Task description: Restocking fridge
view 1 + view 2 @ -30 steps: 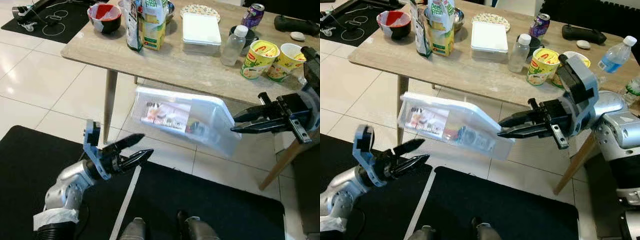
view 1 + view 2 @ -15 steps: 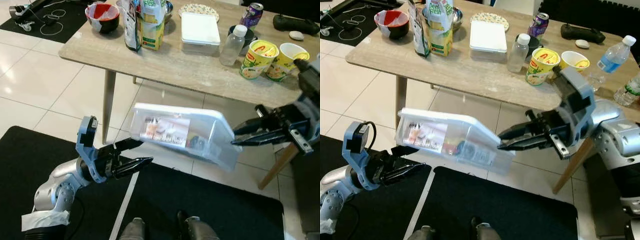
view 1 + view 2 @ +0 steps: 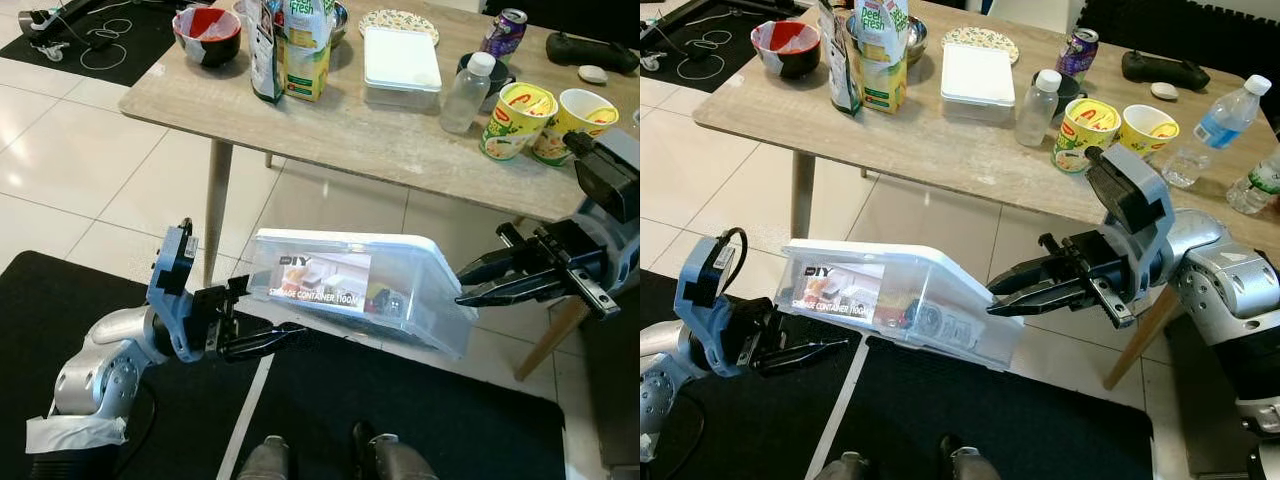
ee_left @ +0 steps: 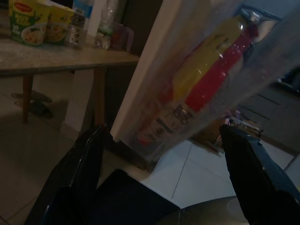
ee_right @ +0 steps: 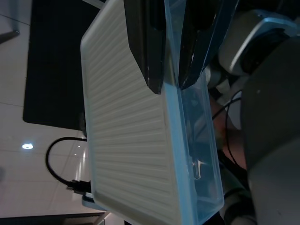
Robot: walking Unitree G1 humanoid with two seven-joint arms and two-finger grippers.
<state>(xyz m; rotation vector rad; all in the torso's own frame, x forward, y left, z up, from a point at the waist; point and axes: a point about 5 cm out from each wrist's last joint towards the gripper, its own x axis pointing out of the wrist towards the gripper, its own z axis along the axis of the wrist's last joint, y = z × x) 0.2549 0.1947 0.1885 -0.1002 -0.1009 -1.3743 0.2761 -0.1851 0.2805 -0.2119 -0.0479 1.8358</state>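
Mid-frame, the clear lidded plastic storage container (image 3: pixel 355 292) hung off the table, its end pinched by the right gripper (image 3: pixel 478 284), left gripper (image 3: pixel 262 336) spread beneath; restocking looked barely begun.

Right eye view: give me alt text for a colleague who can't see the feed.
A clear plastic storage container with a white lid hangs in mid-air, its edge pinched by the right gripper, with the left gripper at its other end. Behind stands a wooden table with cup noodles, bottles, cartons and a bowl.
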